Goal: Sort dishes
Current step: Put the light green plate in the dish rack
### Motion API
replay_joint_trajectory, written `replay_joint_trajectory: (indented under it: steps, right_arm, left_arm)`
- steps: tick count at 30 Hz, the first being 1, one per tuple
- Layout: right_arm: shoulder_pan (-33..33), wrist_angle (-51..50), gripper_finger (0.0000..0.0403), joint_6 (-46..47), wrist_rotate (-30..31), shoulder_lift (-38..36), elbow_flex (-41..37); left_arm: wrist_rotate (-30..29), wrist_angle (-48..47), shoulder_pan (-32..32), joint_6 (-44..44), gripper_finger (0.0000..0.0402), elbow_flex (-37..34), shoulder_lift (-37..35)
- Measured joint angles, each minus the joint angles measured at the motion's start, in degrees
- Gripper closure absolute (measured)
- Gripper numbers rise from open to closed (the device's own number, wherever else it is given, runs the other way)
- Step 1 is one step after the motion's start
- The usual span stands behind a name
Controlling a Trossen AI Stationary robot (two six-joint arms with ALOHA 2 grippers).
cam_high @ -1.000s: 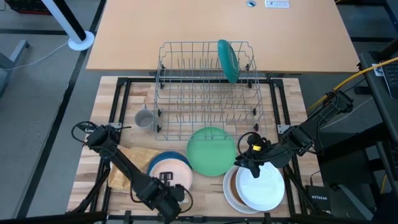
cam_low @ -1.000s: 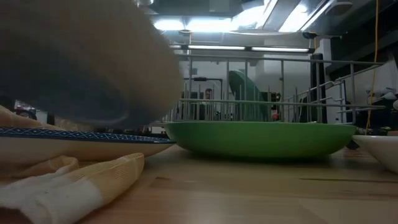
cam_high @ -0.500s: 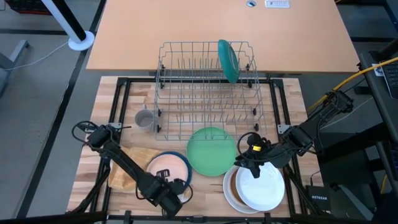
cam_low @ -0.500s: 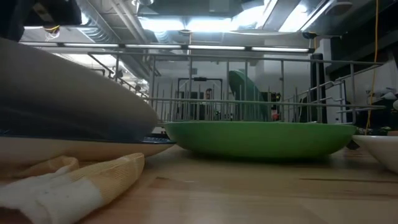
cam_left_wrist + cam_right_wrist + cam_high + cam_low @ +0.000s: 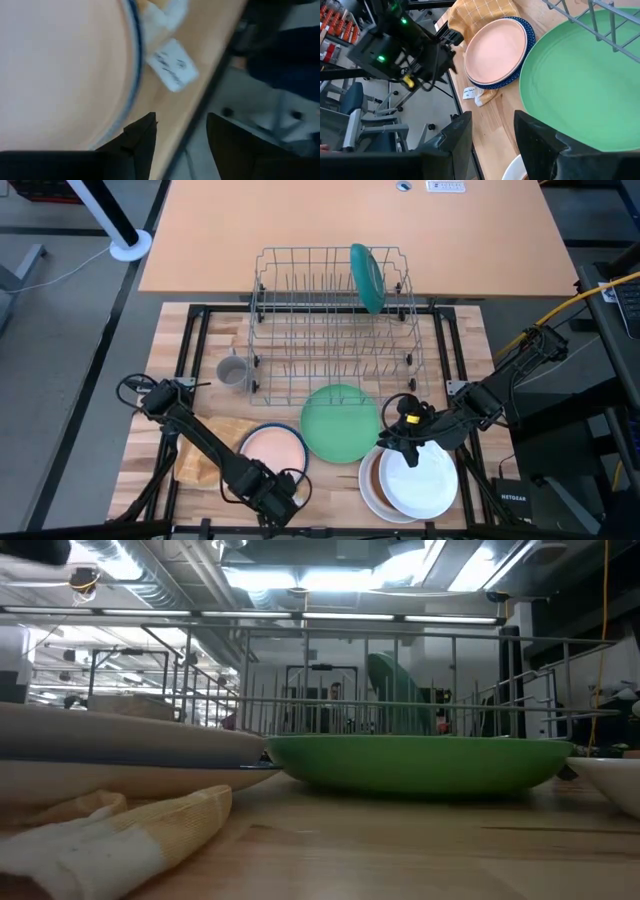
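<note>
A peach plate [image 5: 272, 449] lies flat on a blue-rimmed plate [image 5: 528, 44] beside the yellow checked cloth [image 5: 204, 450]. Right of it sit a green plate [image 5: 340, 422] and a white plate [image 5: 418, 480] stacked on a brown one [image 5: 368, 483]. A teal plate [image 5: 366, 277] stands on edge in the wire rack [image 5: 333, 320]. The grey mug [image 5: 232, 372] stands left of the rack. My left gripper [image 5: 180, 131] is open at the table's near edge, just beside the peach plate's rim. My right gripper [image 5: 490, 131] is open, hovering between the green and white plates.
The rack takes up the far middle of the table. A white tag [image 5: 172, 65] of the cloth lies near the table edge by my left gripper. Dark frame rails [image 5: 195, 340] run along the table's sides. Bare wood [image 5: 400, 840] lies in front of the green plate.
The peach plate, tilted and held up over the blue-rimmed plate a second ago, has come down flat onto it. My left gripper has drawn back toward the table's near edge and now stands clear of the plate. The right arm has kept still.
</note>
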Motion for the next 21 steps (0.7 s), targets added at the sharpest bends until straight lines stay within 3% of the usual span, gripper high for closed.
replay_joint_trajectory:
  steps: [6, 10, 21]
  right_arm:
    - [0.00, 0.16, 0.0251, -0.54, 0.11, 0.00, 0.00]
    - [0.00, 0.37, 0.0251, -0.70, 0.58, 0.00, 0.00]
    - [-0.02, 0.66, 0.0251, -0.61, 0.74, 0.00, 0.00]
  left_arm:
    - [0.01, 5.14, 1.71, 3.42, 0.0235, 3.71, -0.03]
    - [-3.58, 10.65, 3.60, 9.60, 0.0235, 4.50, -0.05]
    - [-25.98, 13.70, 12.47, 35.79, 0.0235, 4.48, 0.43]
